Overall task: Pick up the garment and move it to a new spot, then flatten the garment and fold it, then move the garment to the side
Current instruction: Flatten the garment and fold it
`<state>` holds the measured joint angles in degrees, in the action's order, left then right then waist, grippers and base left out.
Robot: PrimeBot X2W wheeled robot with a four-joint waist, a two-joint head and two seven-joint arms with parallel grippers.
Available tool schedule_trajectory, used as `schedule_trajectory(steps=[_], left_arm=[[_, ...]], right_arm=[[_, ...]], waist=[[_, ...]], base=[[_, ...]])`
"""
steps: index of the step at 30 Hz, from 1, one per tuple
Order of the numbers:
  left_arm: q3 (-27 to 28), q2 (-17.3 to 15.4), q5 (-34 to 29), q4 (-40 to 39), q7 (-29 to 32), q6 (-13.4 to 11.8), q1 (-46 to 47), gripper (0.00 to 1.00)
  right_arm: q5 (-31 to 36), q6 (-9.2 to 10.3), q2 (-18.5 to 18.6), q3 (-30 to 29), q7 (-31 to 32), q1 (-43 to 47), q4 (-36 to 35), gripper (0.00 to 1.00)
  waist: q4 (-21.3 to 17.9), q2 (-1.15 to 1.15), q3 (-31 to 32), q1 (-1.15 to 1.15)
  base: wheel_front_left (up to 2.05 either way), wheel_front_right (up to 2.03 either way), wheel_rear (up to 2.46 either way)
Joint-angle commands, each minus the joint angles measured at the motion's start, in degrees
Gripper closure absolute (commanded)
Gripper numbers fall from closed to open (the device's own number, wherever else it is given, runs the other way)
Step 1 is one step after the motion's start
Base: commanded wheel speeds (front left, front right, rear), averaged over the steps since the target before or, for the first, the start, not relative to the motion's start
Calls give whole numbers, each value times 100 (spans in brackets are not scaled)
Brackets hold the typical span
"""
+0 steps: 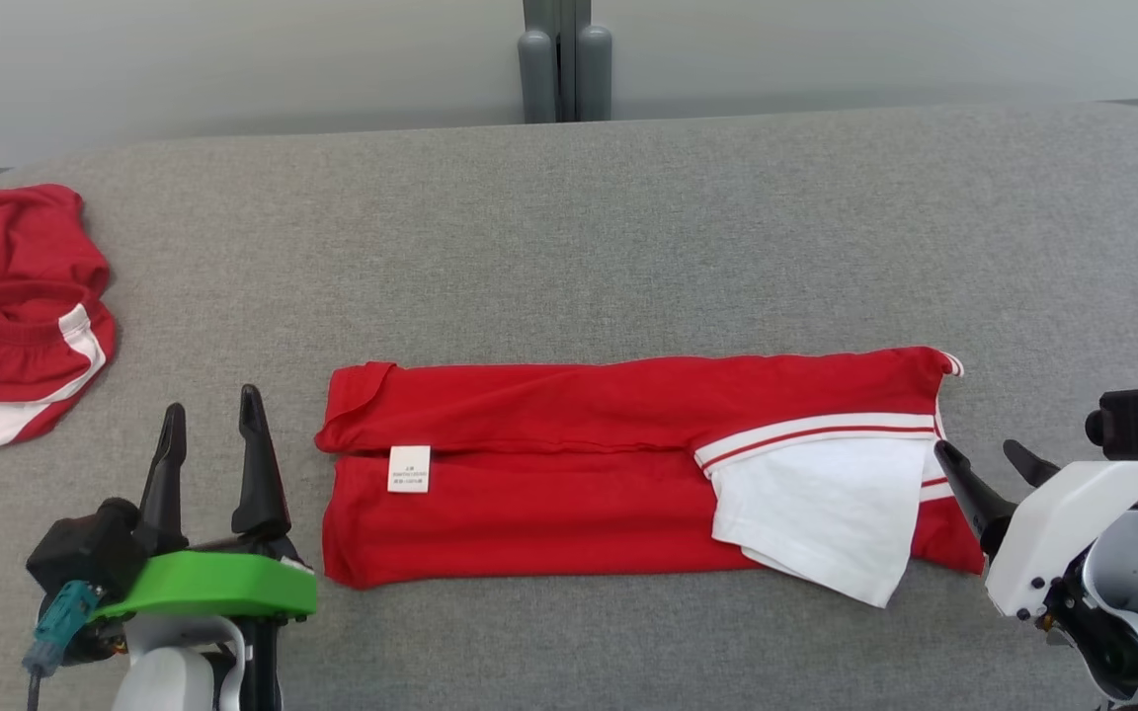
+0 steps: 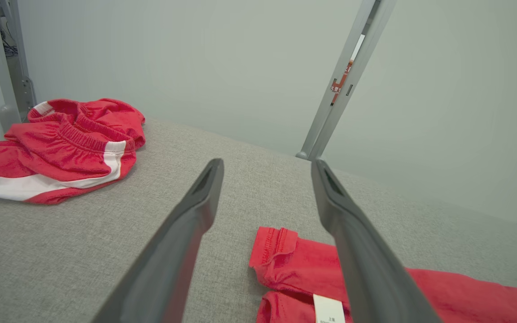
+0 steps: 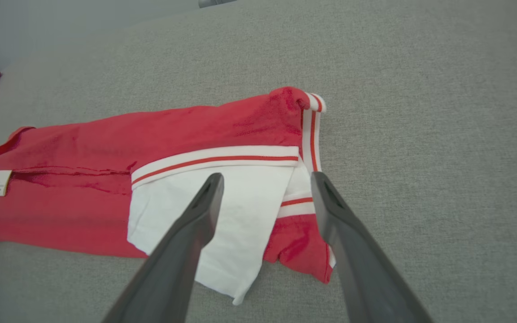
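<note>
Where the grey cloth-topped table spread widest, the red shirt lay mid-front, folded to a long band. Red shorts sat bunched far left, well apart. Shirt judged light and limp, apt to unfold if lifted by one end; best taken at both short ends together. Left gripper and right gripper stood jaws apart, empty, one by each end. White sleeve lay loose at the right end, care label near the left.

This looks like a robotics lab or test cell rather than a home. A tabletop covered in plain grey fabric stands against bare pale wall panels. Grey metal posts frame it, and cables run beside one upright.
</note>
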<state>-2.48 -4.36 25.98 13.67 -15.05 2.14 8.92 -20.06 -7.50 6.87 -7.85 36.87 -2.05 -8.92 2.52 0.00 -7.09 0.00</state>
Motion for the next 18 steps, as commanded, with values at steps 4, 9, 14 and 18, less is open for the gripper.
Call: schedule_trajectory(steps=[4,9,14,18], left_arm=[[285,103,-434,-272,-14,149,-370,0],[321,139,-702,-341,-10,198,-550,0],[175,141,-592,-432,-10,94,-571,0],[90,142,-530,-429,-10,68,-516,0]], right_arm=[[162,1,-79,-243,252,-391,554,0],[439,1,-98,-413,555,-894,1374,0],[681,1,-92,-502,562,-1322,1988,0],[897,1,-49,-540,589,-1572,2435,0]], waist=[[12,0,90,0],[83,0,79,0],[187,0,-23,0],[267,0,-111,0]], base=[[0,0,0],[0,0,0],[0,0,0],[0,0,0]])
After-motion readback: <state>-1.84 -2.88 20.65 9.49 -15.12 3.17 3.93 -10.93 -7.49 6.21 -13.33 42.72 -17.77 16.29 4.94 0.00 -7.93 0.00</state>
